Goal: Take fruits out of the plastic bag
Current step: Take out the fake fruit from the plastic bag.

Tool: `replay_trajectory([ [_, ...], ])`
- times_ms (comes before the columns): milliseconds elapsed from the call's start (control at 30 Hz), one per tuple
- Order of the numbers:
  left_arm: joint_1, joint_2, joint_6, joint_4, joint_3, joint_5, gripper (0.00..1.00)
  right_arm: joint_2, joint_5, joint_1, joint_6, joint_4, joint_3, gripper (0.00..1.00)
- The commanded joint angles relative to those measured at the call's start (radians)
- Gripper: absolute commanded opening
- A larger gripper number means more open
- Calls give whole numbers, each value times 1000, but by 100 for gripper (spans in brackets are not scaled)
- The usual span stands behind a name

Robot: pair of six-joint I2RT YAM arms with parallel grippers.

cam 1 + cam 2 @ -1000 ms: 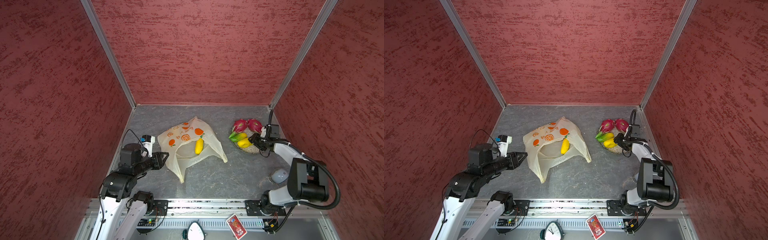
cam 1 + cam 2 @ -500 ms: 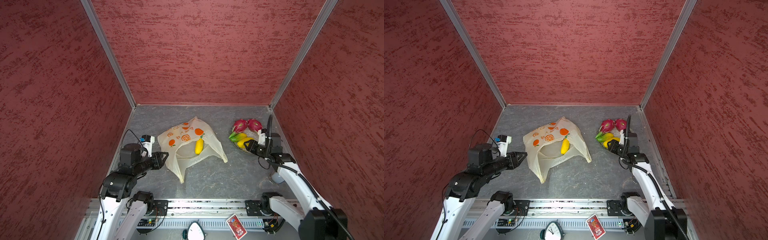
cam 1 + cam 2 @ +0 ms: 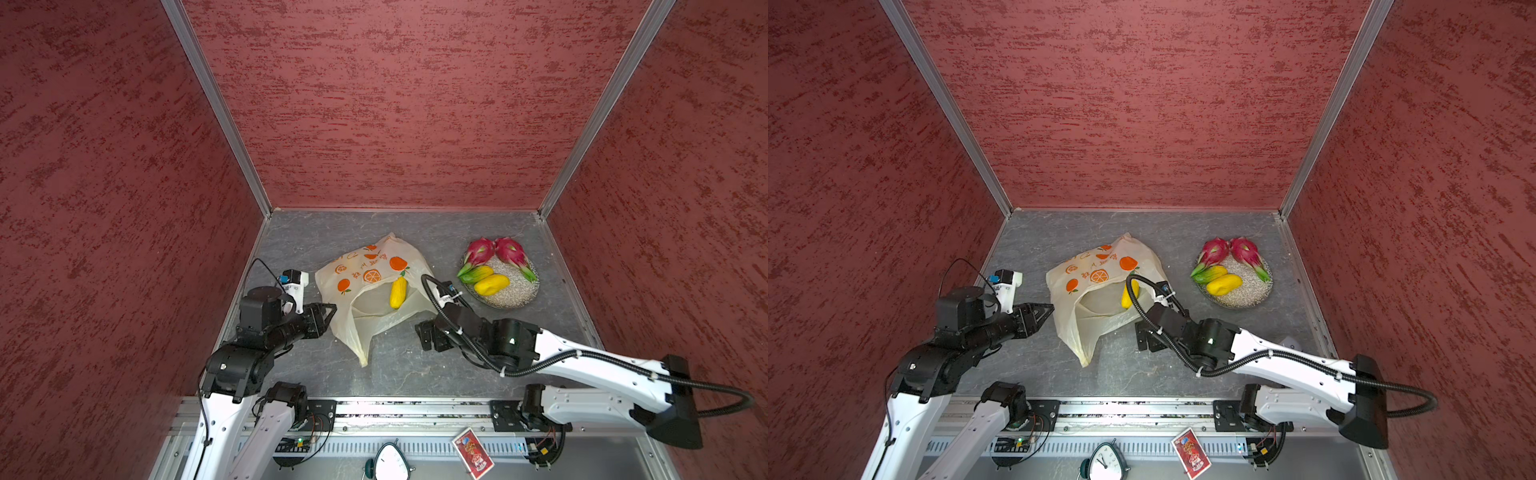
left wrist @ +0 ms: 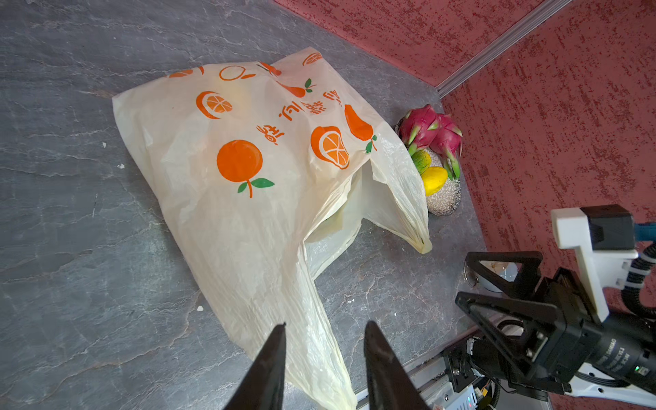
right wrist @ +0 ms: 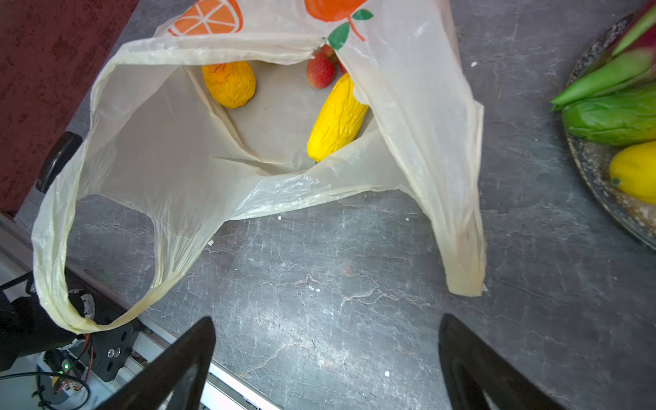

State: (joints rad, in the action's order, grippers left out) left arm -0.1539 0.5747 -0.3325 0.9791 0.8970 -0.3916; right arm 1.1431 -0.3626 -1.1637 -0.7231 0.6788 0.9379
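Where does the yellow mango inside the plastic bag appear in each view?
Top view: yellow mango in the plastic bag's mouth.
Top view: same place in the mouth.
Left wrist: hidden by the bag.
Right wrist: in the open mouth.
Shared landmark: speckled plate.

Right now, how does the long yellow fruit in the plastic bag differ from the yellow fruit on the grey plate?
The wrinkled yellow fruit lies inside the translucent pale-yellow plastic bag; the smooth-looking yellow fruit rests on the round speckled grey plate. The bagged one lies near a small red berry, the plated one beside a green-yellow fruit. Both are yellow, oblong and lie flat.
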Motion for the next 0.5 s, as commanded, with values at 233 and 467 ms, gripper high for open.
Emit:
replay_trajectory([
  [233, -39, -55, 5, -10, -10, 22, 38, -238, -19, -13, -201, -200, -294, 99],
  [467, -26, -41, 9, -11, -12, 6, 38, -411, -90, -13, -348, -235, -412, 99],
])
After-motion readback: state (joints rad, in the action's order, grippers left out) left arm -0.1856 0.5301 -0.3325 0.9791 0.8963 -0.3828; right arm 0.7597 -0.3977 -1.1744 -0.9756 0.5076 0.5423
